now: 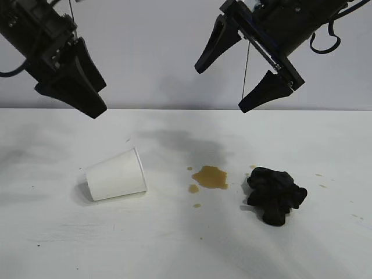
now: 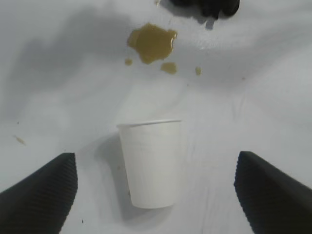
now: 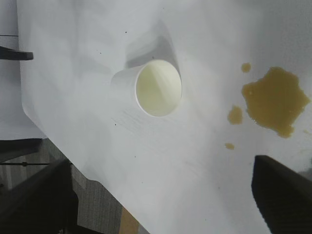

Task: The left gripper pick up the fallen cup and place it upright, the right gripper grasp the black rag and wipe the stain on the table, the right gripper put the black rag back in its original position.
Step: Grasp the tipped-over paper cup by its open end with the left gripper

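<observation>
White table (image 1: 46,244) carries everything. Both arms hang above it: the left gripper (image 1: 78,93) spread wide over the fallen cup (image 1: 116,174), the right gripper (image 1: 238,81) spread too. Black rag (image 1: 274,195) sits beside the stain (image 1: 210,177).

The cup (image 1: 115,174) looks like matt white paper, smooth on its wall, with a thin rolled rim. The table (image 1: 186,244) has a smooth white surface with a faint sheen, and the stain (image 1: 210,177) on it is a wet, slightly glossy yellowish-brown liquid. The black rag (image 1: 274,195) is soft, crumpled matt cloth, and the left gripper's fingers (image 2: 41,195) show a finely ribbed matt black surface.
</observation>
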{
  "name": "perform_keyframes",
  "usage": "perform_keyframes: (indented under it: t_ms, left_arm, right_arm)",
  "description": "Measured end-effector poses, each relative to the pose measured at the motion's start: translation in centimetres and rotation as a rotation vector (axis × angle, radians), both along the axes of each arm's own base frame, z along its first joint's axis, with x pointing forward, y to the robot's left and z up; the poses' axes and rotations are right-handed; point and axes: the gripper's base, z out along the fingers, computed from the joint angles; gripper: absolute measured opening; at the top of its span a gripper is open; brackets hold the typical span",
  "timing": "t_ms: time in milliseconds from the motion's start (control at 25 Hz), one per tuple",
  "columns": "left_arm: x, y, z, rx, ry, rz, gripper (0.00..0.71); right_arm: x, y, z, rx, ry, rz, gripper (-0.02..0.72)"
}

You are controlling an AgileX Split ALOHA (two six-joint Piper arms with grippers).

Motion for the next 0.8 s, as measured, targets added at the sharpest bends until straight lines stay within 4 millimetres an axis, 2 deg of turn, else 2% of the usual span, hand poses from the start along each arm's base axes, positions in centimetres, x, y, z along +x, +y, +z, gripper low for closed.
perform_keyframes:
  t_ms: [120,360,560,800]
  left_arm:
    - [0.4,0.0,-0.9,0.013,0.020,0.046,0.633]
    - [0.8,0.1,-3.3,0.092,0.070,0.022,0.633]
    - [0.6,-0.1,-3.6,0.121,0.099,0.055,0.633]
    - [-0.1,-2.3,-3.9,0.243,0.059,0.069,0.633]
  right_arm:
    - [0.0,0.0,0.0,0.000,0.000,0.000,0.694]
    - [0.0,0.0,0.0,0.000,0.000,0.000,0.694]
    - [0.0,0.0,0.0,0.000,0.000,0.000,0.694]
    - [0.0,0.0,0.0,0.000,0.000,0.000,0.694]
